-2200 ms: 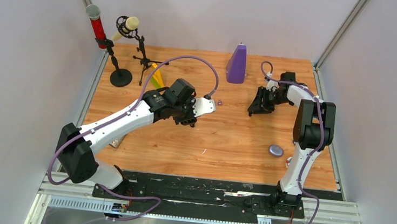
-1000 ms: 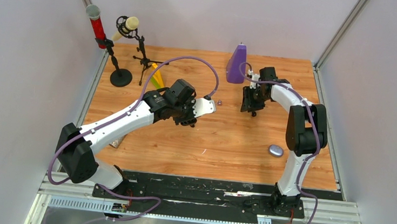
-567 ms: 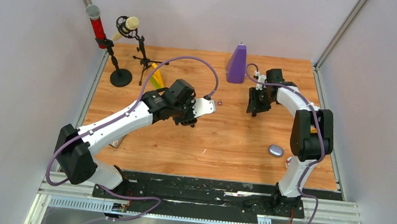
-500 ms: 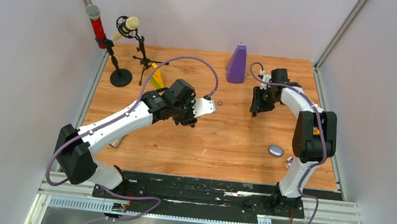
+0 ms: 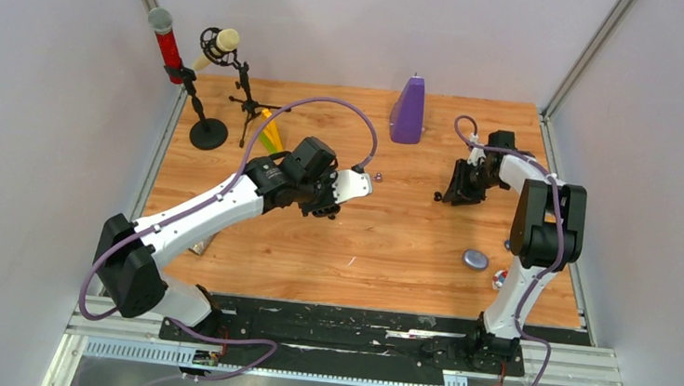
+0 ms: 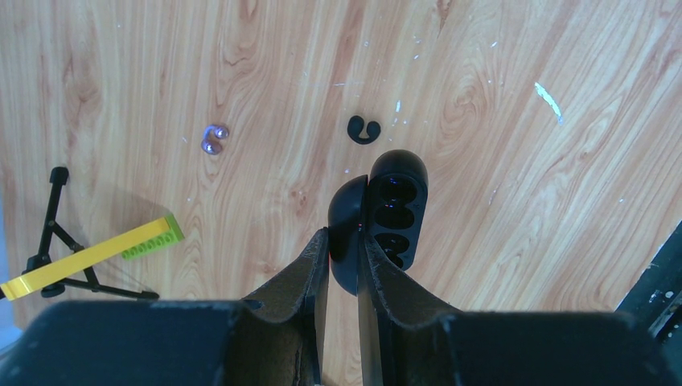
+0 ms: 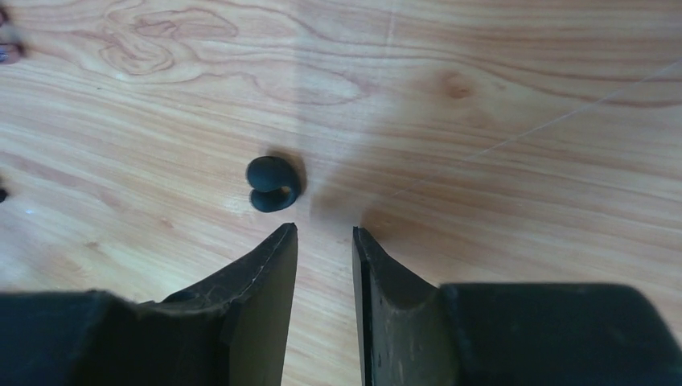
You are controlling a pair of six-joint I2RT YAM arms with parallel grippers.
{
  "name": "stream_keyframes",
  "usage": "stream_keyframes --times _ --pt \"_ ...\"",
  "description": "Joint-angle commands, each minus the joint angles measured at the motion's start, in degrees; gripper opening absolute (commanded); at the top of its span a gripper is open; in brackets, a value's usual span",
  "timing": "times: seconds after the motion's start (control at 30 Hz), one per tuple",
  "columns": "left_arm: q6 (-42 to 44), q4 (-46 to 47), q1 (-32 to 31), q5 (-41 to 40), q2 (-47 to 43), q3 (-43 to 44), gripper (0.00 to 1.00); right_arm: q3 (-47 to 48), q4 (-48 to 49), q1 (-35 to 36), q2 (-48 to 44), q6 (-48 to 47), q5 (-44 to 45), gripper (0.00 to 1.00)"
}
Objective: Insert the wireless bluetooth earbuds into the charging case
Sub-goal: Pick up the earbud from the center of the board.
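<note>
**A:** Black earbud (image 7: 273, 183), then: where is it sitting?

**B:** It is lying on the table (image 7: 499, 112), just ahead of the right gripper (image 7: 323, 233) and a little to one side of the gap. Those jaws are standing narrowly apart, gripping nothing.

**A:** And the charging case (image 6: 394, 205)?

**B:** The left gripper (image 6: 343, 238) is clamping its smooth half, holding it open above the wood with the wells showing. A second black earbud (image 6: 363, 129) and a pale purple one (image 6: 213, 138) are lying beyond it.

**A:** What is worrying you?

**B:** The bud is sitting off-centre, so I am expecting a fingertip to nudge it away rather than pinch it. Being small and glossy, it is likely to skid or squirt out. Gripping only one half is also risking the case swinging during insertion.
</note>
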Motion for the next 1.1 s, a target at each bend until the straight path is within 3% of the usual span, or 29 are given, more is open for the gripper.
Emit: stream_keyframes --times 0.0,1.07 --pt "0.0 1.3 -0.3 0.5 -2.3 0.4 0.25 0.7 1.6 0.2 1.7 2.7 -3.4 0.33" --pt "0.1 1.3 -0.7 0.0 -1.9 0.4 0.25 3.4 2.2 2.1 6.6 3.9 -2.6 0.32"
